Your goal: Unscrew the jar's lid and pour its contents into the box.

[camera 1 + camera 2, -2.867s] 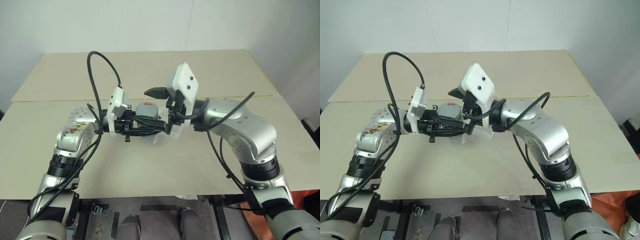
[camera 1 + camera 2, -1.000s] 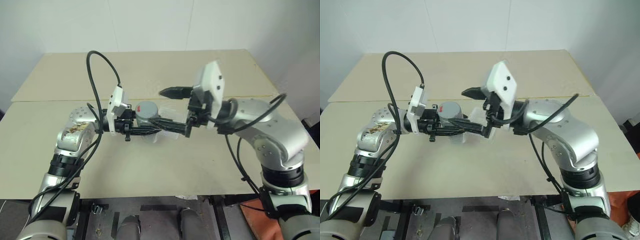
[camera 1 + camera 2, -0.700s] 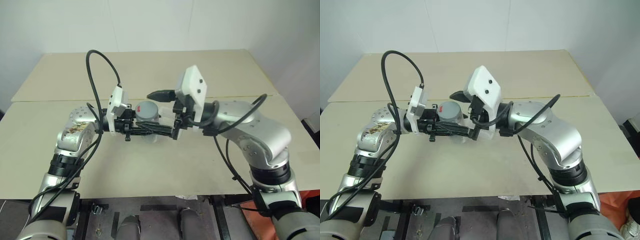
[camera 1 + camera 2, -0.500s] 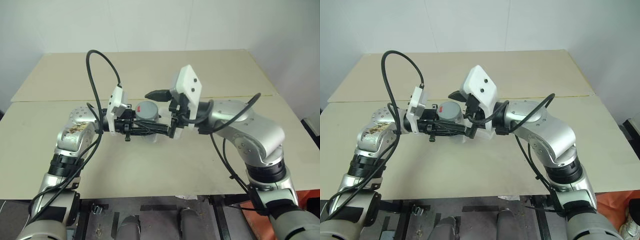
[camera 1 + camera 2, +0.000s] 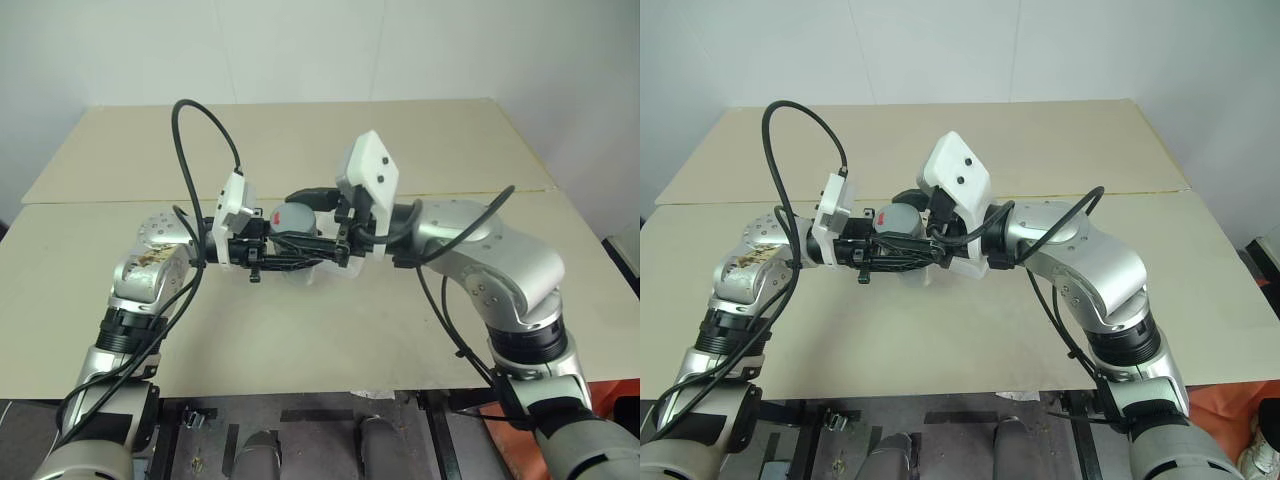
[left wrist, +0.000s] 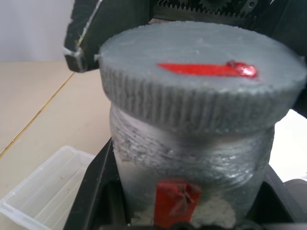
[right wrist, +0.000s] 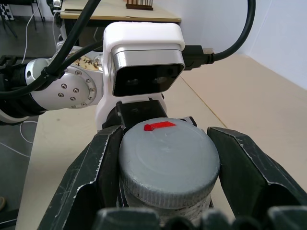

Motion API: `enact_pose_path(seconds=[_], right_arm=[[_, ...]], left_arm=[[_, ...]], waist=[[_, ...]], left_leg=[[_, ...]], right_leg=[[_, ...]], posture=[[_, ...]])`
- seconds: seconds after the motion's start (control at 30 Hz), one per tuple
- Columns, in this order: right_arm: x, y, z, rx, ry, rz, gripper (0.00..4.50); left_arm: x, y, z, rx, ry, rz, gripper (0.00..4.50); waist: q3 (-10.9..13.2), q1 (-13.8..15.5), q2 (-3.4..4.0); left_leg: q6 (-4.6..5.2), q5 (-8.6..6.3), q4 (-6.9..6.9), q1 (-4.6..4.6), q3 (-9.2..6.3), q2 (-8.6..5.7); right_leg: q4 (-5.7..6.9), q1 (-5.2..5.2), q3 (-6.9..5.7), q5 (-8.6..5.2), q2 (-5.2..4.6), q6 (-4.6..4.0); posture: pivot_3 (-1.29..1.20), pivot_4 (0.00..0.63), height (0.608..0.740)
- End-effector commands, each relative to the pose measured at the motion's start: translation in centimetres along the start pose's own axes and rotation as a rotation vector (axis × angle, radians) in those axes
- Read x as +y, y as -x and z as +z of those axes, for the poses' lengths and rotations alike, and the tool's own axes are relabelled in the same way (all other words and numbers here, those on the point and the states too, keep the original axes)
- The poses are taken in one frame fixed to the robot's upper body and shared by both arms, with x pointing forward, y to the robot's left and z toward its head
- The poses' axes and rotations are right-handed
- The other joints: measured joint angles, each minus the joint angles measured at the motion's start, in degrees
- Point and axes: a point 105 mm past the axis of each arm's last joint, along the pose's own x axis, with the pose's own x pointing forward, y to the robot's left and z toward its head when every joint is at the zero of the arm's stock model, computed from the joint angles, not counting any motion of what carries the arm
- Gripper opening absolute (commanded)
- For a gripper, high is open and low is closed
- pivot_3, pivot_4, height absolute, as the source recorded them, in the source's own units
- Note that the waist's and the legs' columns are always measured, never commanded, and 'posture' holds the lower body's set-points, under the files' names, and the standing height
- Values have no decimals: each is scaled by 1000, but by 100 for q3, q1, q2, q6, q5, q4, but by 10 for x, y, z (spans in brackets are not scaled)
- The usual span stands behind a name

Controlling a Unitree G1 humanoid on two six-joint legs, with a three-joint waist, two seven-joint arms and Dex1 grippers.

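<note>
One grey ribbed lid, red-marked

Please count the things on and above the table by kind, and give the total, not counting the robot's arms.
Shiny silver cylinder jar with red mark: 1
Round flat grey ribbed lid on the jar: 1
Shallow clear whitish plastic box on the table: 1
Total: 3
</note>
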Motion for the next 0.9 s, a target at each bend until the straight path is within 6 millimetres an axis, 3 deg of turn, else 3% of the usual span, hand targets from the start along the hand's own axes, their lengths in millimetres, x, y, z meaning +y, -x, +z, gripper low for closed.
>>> enact_pose_path(seconds=[0.03, 0.27, 0.43, 0.53, 0.67, 0.77, 0.9], right_arm=[[-6, 8, 25, -83, -13, -5, 2762], [-24, 26, 48, -172, -177, -28, 2762], [-56, 56, 36, -157, -30, -303, 2762], [-73, 84, 0, -39, 7, -493, 2762], [-77, 115, -63, 150, -31, -663, 2762], [-72, 125, -105, 249, -105, -746, 2762], [-64, 127, -147, 316, -180, -795, 2762]], left_arm=[[-1, 0, 7, 7, -52, -7, 1929], [0, 2, 4, 14, -42, 3, 1929], [4, 9, 3, 20, -37, 49, 1929], [12, 18, 5, 15, -41, 128, 1929], [22, 29, 5, 18, -44, 238, 1929], [29, 35, 4, 12, -38, 314, 1929], [36, 36, 4, -7, -44, 395, 1929]], waist=[[0, 0, 0], [1, 6, 2], [1, 8, 2], [1, 34, 1], [1, 30, 0], [1, -14, 1], [1, -9, 0]], left_leg=[[0, 0, 0, 0, 0, 0], [0, 0, -1, 0, 0, 0], [0, 0, -1, 0, 0, 0], [0, 0, -1, -3, 1, -1], [1, 0, 0, -5, 2, -1], [1, 0, 0, -2, 5, -1], [1, 0, -1, 4, 5, 0]], right_leg=[[0, 0, 0, 0, 0, 0], [1, 0, 0, 0, 0, 0], [0, 0, 0, 0, 0, 0], [-2, 1, 0, 0, -1, 1], [-3, -1, 0, 0, -1, 1], [1, -2, 3, 0, -1, 0], [2, 2, 5, 0, 0, 0]], posture=[[0, 150, 740], [0, 150, 740], [0, 150, 740], [0, 150, 740], [0, 150, 740], [0, 150, 740], [0, 150, 740]])
